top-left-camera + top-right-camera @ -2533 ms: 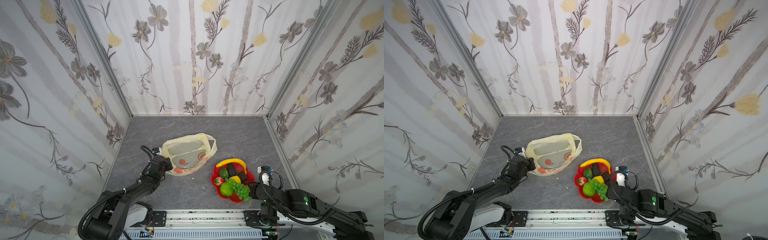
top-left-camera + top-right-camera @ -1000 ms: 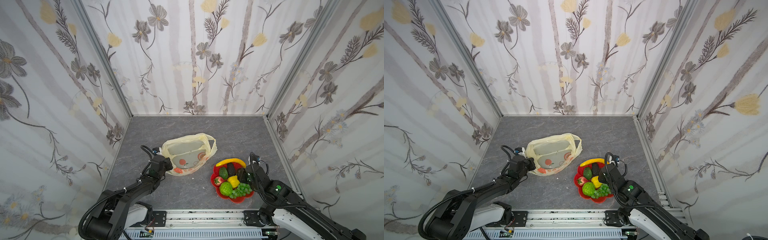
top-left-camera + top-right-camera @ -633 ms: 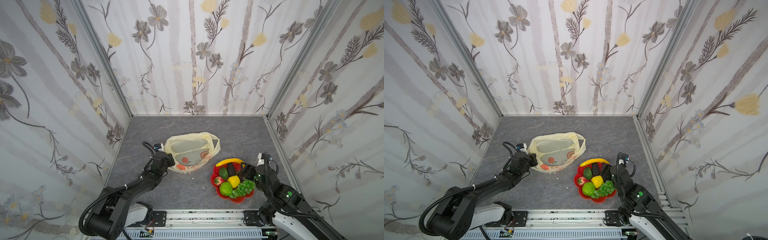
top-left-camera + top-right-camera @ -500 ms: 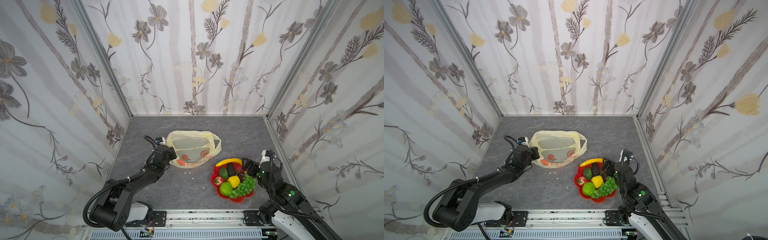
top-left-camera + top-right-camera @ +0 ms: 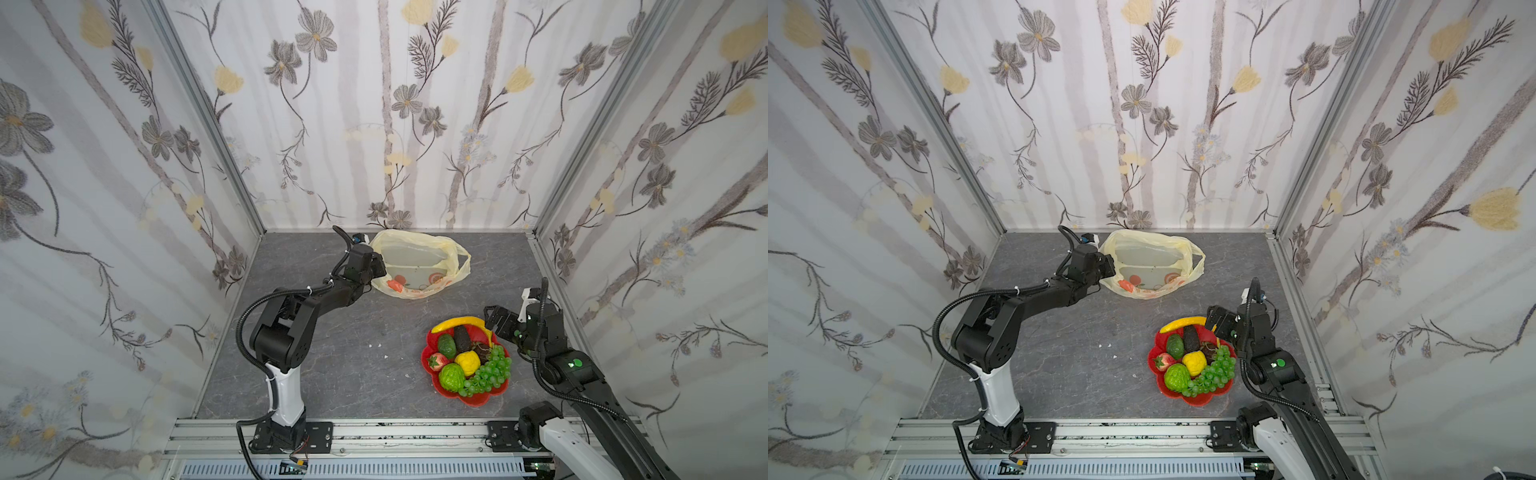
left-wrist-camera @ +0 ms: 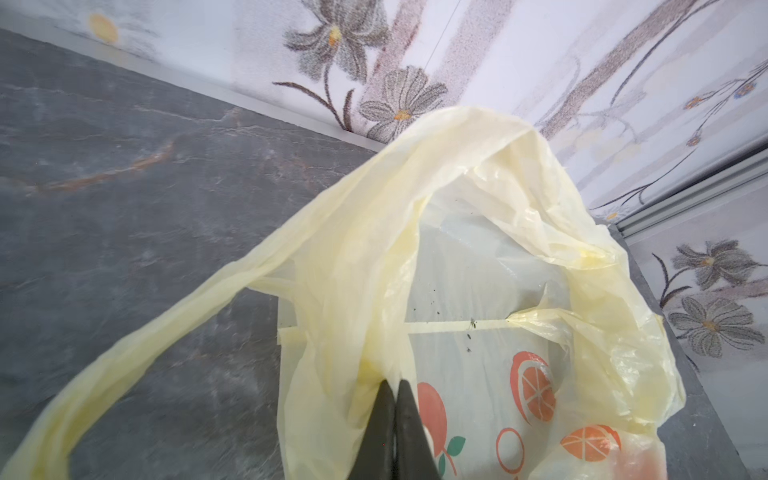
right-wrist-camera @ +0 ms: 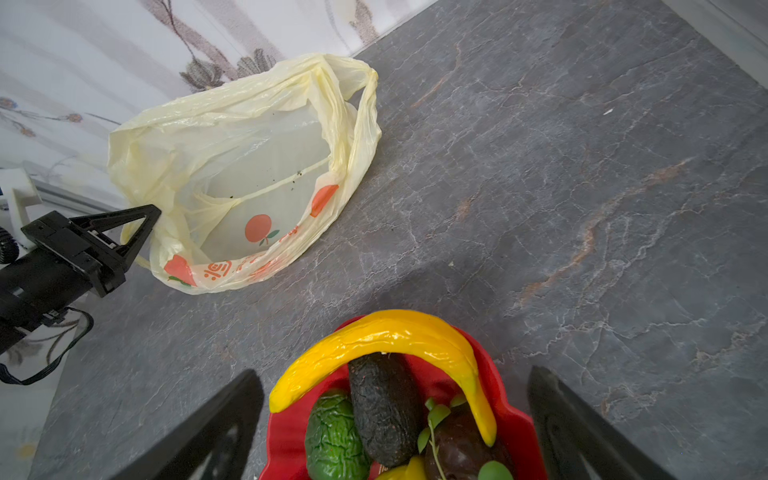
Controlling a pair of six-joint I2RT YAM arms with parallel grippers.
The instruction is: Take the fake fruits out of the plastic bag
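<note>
The plastic bag [image 5: 419,266] [image 5: 1154,262] lies near the back wall, mouth agape, with orange-red prints on its film. No fruit shows inside it. My left gripper [image 5: 380,266] [image 6: 395,382] is shut on the bag's rim [image 6: 374,332]. The fake fruits sit piled in a red dish [image 5: 478,401] at the front right: banana [image 5: 457,323] [image 7: 395,336], dark brown piece [image 5: 461,338], avocado [image 5: 446,345], lemon [image 5: 467,362], grapes [image 5: 488,372], strawberry [image 5: 435,362], bumpy green fruit [image 5: 451,378]. My right gripper [image 5: 496,320] [image 7: 392,372] hovers open by the dish's far edge, holding nothing.
Floral walls close in the back and both sides; the bag nearly touches the back wall. An aluminium rail [image 5: 395,432] runs along the front edge. A few white crumbs [image 5: 380,345] lie mid-table, on grey stone-patterned table to the left of the dish.
My left gripper has dragged the bag away from the front, up toward the back wall. The right gripper has opened wide and moved from over the dish to its far right edge.
</note>
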